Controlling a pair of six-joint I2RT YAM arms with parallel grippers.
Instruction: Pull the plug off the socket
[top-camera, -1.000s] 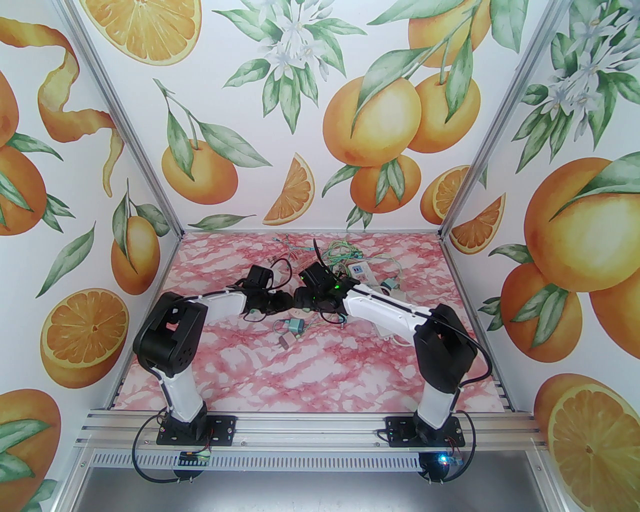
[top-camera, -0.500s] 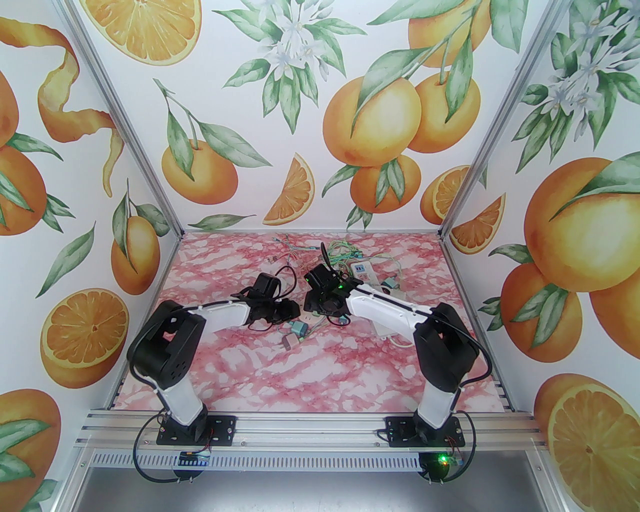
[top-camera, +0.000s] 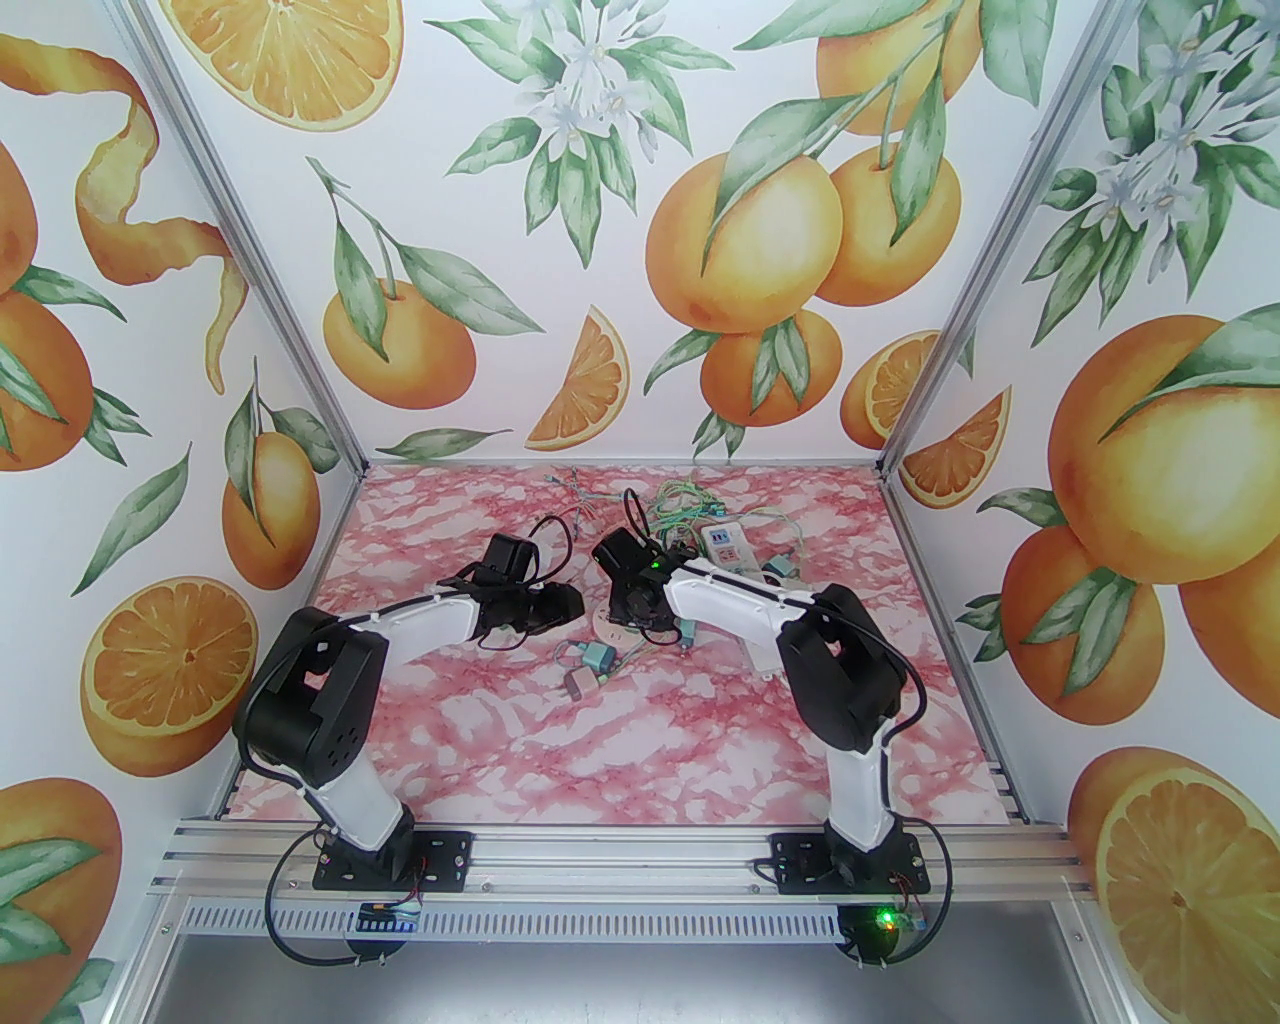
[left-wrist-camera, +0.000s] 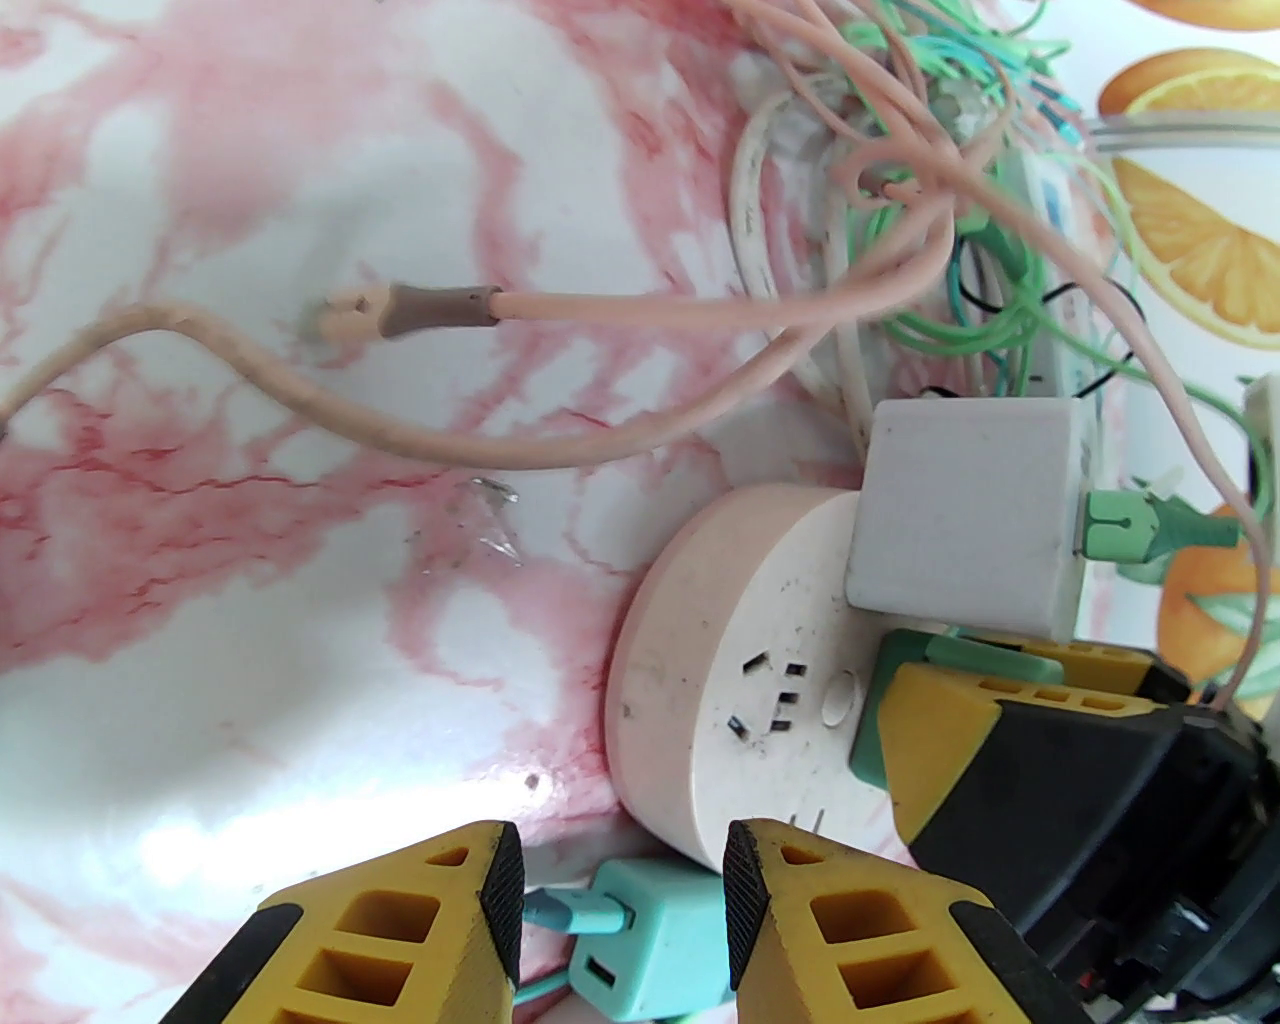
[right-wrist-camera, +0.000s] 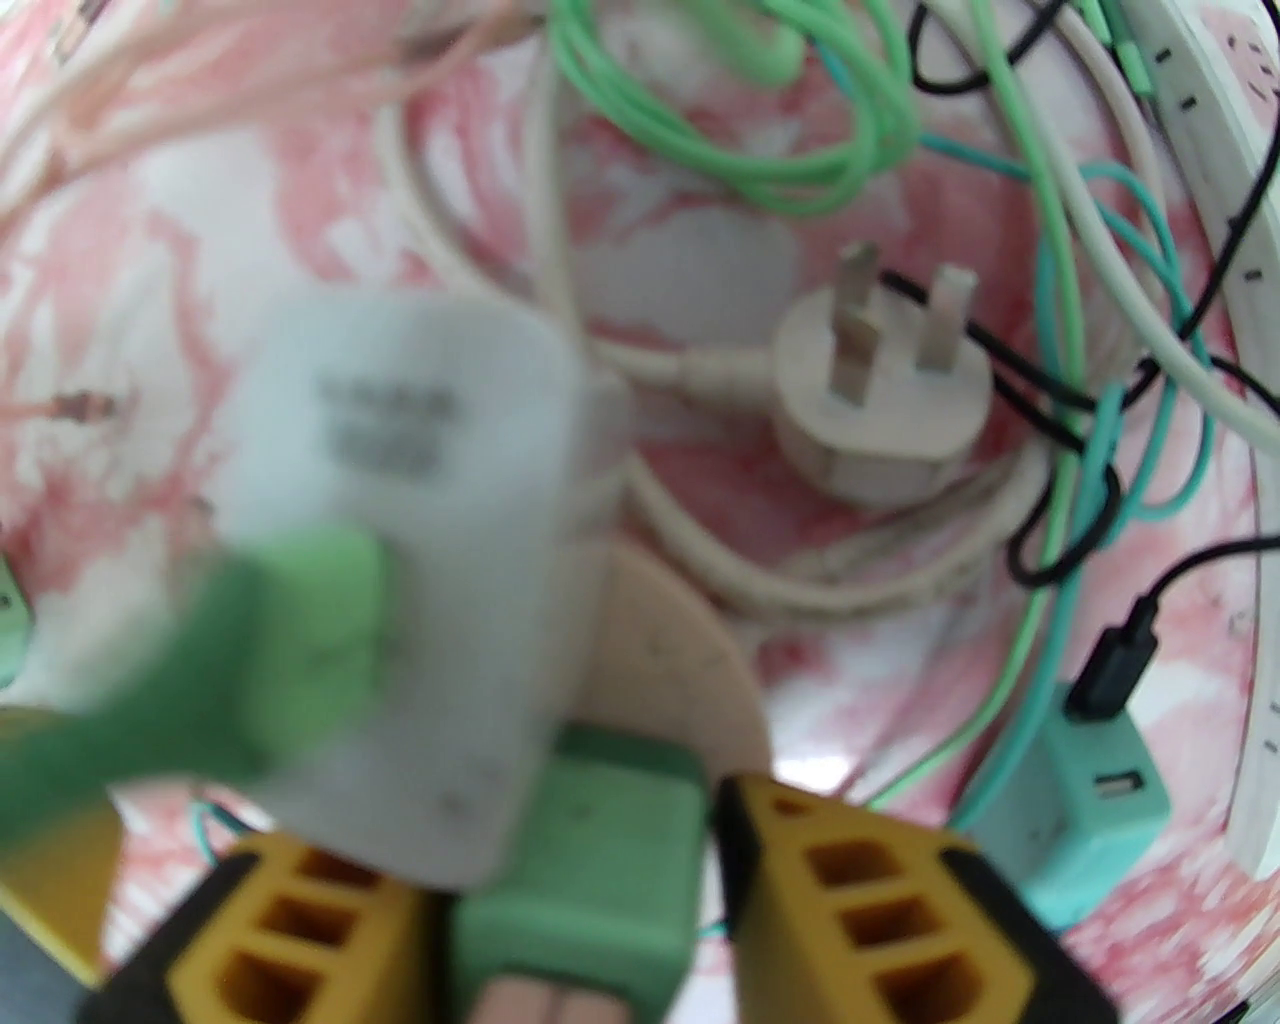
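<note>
Here right fingers (right-wrist-camera: 850, 900) bracket the green plug (right-wrist-camera: 590, 830) on the socket (left-wrist-camera: 700, 640)

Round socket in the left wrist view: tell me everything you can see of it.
The round socket is a pale pink, plastic-looking puck lying flat on the marbled table, scuffed, with dark pin slots and a small oval button on top. A white cube adapter is plugged into its far side; a green plug sits at its rim nearby, clamped by the right gripper. Its near rim passes behind a fingertip of the open left gripper.
</note>
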